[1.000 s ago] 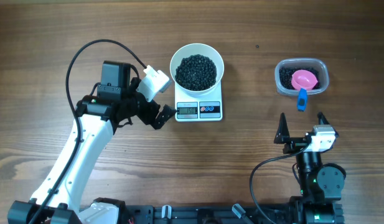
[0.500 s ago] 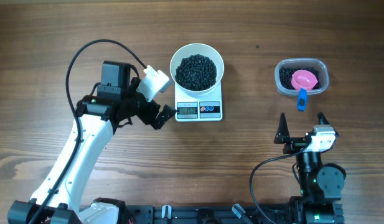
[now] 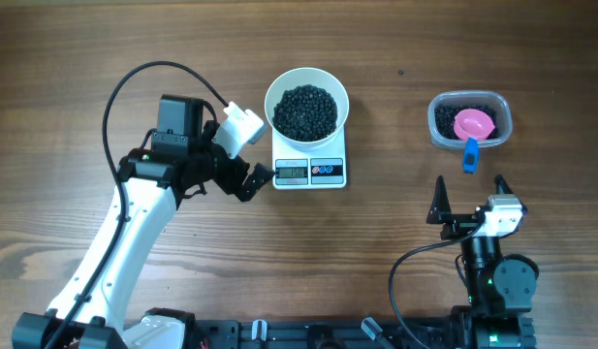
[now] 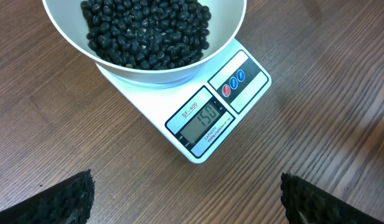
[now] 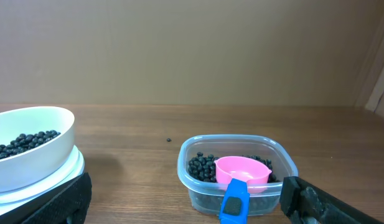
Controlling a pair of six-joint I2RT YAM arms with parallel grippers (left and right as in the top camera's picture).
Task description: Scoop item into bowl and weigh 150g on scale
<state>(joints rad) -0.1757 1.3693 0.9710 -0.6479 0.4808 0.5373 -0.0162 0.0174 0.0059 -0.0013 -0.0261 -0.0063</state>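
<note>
From overhead, the white bowl point(image 3: 307, 71) sits squarely on the scale point(image 3: 328, 179) near the middle of the worktop point(image 3: 85, 58), heaped with black beans point(image 3: 304, 111). That placement lets the load read directly. The left arm point(image 3: 134, 218) reaches in from the near left. The left jaws stand spread and empty just beside the scale's near-left corner, touching nothing. Well apart on the right is the clear tub point(image 3: 436, 121), with more beans in it. A pink scoop point(image 3: 474, 124) lies inside the tub, and its blue handle point(image 3: 469, 155) hangs over the near wall. The right arm point(image 3: 492, 271) is drawn in at the near edge, the right jaws wide apart and holding nothing.

The left wrist view looks down over the scale. The display point(image 4: 206, 116) reads 150, with a red and two blue buttons point(image 4: 234, 82) beside it. The two dark finger pads point(image 4: 61, 199) show only at the lower corners, with bare wood between them. This arm seems placed to check the reading, not to grasp anything.

The right wrist view is low and level. The tub is straight ahead with the scoop resting in it. The bowl is on the scale at the left edge, and one stray bean point(image 5: 168, 140) lies on the wood between them. Judging from the reading, the target weight looks met and no more scooping seems needed.
</note>
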